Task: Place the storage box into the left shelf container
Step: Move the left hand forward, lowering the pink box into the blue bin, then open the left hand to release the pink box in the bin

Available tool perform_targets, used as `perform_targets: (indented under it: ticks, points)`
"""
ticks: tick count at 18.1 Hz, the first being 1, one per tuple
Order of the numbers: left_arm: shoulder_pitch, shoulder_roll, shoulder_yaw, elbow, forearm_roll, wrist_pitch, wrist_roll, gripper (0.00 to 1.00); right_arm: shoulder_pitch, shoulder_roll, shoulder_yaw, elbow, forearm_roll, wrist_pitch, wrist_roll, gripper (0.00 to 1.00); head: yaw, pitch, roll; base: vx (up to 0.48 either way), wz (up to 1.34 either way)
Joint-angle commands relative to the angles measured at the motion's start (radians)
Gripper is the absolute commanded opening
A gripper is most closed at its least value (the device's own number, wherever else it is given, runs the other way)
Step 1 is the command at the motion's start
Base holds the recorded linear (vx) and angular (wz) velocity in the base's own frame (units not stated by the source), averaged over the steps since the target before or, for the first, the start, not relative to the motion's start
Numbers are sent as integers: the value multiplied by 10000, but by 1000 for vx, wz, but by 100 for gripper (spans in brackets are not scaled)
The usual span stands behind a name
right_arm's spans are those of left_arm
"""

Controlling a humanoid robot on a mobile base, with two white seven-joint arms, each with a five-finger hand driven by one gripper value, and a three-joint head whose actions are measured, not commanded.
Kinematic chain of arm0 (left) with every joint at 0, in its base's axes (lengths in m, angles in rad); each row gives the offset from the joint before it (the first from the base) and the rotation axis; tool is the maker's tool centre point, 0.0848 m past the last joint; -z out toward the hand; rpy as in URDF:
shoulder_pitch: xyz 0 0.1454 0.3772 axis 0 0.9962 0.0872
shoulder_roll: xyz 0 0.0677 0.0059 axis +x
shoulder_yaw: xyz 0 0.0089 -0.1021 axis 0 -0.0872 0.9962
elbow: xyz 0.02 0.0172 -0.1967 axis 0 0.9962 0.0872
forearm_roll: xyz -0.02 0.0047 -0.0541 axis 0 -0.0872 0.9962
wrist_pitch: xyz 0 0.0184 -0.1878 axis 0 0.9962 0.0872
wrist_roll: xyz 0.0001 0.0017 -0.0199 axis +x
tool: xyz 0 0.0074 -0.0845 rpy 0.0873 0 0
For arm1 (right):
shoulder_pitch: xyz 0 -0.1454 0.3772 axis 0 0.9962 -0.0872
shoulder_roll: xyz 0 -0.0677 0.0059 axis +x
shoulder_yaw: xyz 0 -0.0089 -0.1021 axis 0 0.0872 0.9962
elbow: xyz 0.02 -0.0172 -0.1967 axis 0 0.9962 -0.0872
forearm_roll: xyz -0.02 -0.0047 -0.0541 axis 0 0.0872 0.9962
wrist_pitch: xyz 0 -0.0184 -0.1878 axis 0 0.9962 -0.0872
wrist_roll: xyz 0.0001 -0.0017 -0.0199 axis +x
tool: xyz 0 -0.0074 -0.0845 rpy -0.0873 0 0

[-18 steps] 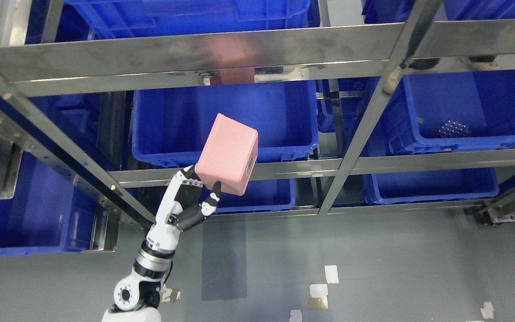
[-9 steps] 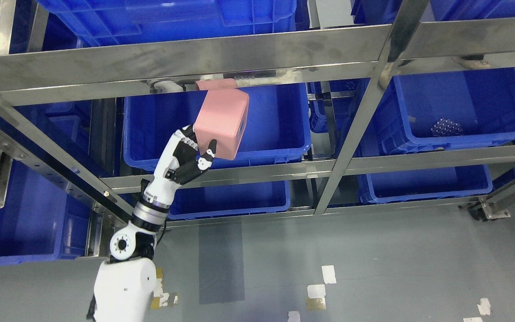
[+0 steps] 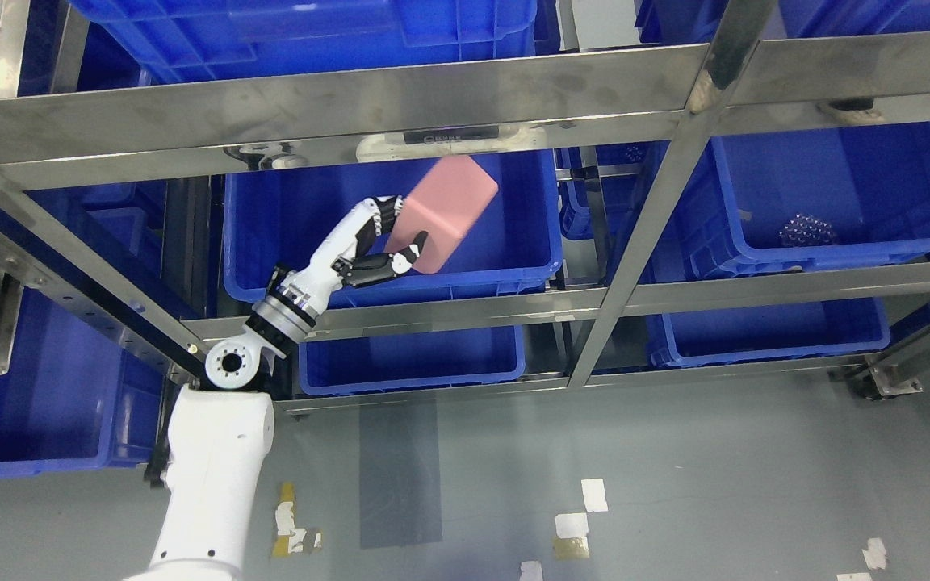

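Note:
A pink storage box [image 3: 442, 211] is tilted inside the opening of the left blue shelf container [image 3: 287, 218], under the steel crossbar. My left hand [image 3: 384, 242] reaches over the container's front rim and is shut on the box's lower left side, thumb below and fingers behind it. Whether the box touches the container floor is not visible. My white left arm rises from the bottom left. The right arm is out of view.
A steel shelf frame [image 3: 465, 89] crosses above the container, with a diagonal post [image 3: 643, 234] to its right. Another blue bin [image 3: 836, 202] on the right holds a small dark item. More blue bins sit below and at far left [image 3: 37, 403]. Grey floor lies in front.
My left arm has stretched forward and to the right, carrying the pink box from in front of the shelf rail into the left container and tipping it flatter. The camera shifted slightly early on.

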Motion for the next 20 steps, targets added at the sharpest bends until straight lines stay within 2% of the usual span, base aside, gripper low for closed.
perform_targets:
  ticks: [1,3,4,7,14,15,20]
  points:
    - [-1421,292,374,2349,-3818,-59,9,8,-30,-175,1,-174,-215,10,-1,100,0,0,0,0,0]
    - [-1438,292,359,2318,-4128,-182,9,9,-30,-175,1,-174,-215,-5,-1,100,0,0,0,0,0]
    - [-1422,292,359,2303,-4144,-198,9,14,-30,-175,-14,-174,-215,10,-1,100,0,-1,0,0,0]
    - [-1407,262,481,2242,-4129,-182,9,44,-46,-175,1,-174,-215,10,-1,100,0,0,0,0,0]
    - [-1683,185,497,1431,-4099,-136,24,95,-31,-175,1,-174,-215,10,-1,100,0,-2,0,0,0]
    - [-1668,175,527,1186,-4083,-121,24,99,-30,-175,1,-174,-215,10,-1,100,0,-2,0,0,0]
    - [-1118,175,1799,-607,-3686,-45,-7,99,-46,-175,1,-174,-215,10,-1,100,0,-2,0,0,0]
